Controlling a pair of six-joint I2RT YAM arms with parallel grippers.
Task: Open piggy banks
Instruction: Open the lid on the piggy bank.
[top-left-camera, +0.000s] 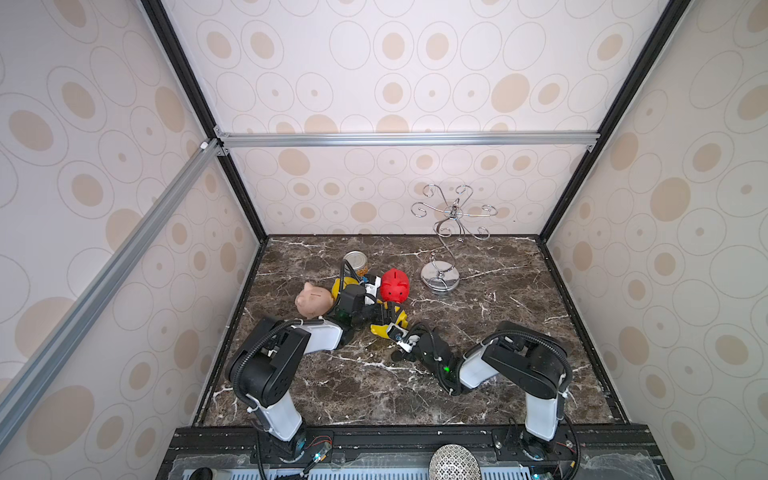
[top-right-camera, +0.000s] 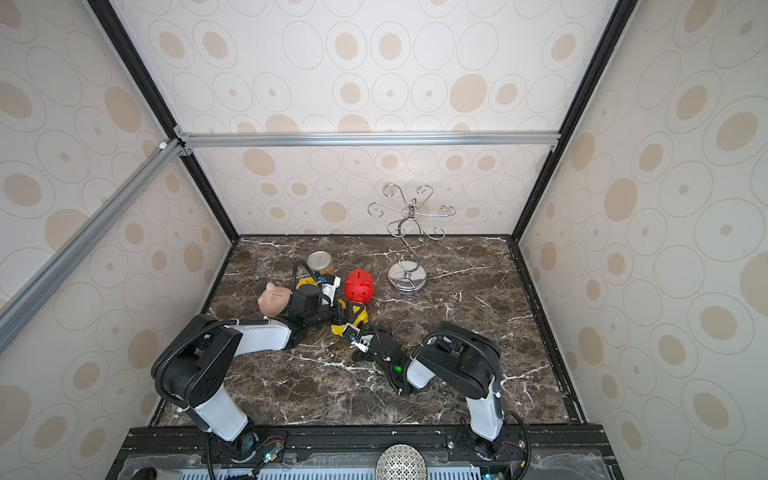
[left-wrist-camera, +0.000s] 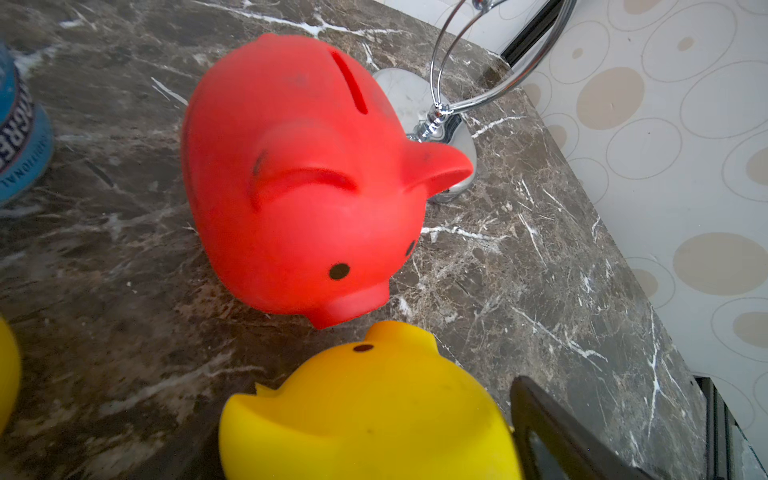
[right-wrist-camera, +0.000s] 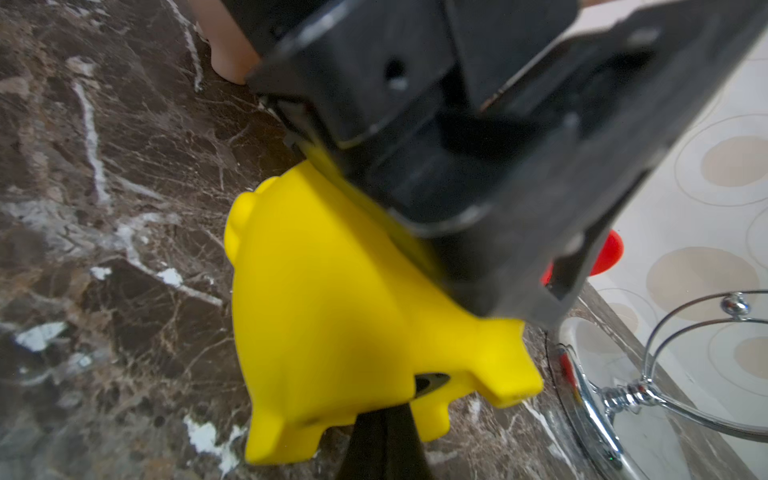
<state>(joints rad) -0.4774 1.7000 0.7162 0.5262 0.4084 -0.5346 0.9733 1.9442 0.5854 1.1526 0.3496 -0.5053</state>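
Top views show a dark marbled tabletop with four pig-shaped banks crowded together between its middle and its far left corner.

The yellow piggy bank is laid on its side, nearest the middle. It is clamped across the body by the left tool, whose jaws are spread wide around it. In the left wrist view one black finger is seen pressed against this bank's flank.

In the right wrist view the right tool is seen with its jaws pressed together. Its tip is set at a dark opening in the underside of the same bank. Whether anything is pinched there cannot be told.

The red piggy bank is stood upright just beyond, snout almost touching the yellow one. Its coin slot and black dot eyes are seen, and no writing is carried.

A second yellow piggy bank is largely hidden under the left arm. The pale pink piggy bank is placed closest to the left edge.

A tin can is stood nearer the far edge. On its blue label white capitals ending in "ONAL" can be read; the rest is cut off.

A chrome wire stand is stood by the far edge, just beside the red bank.
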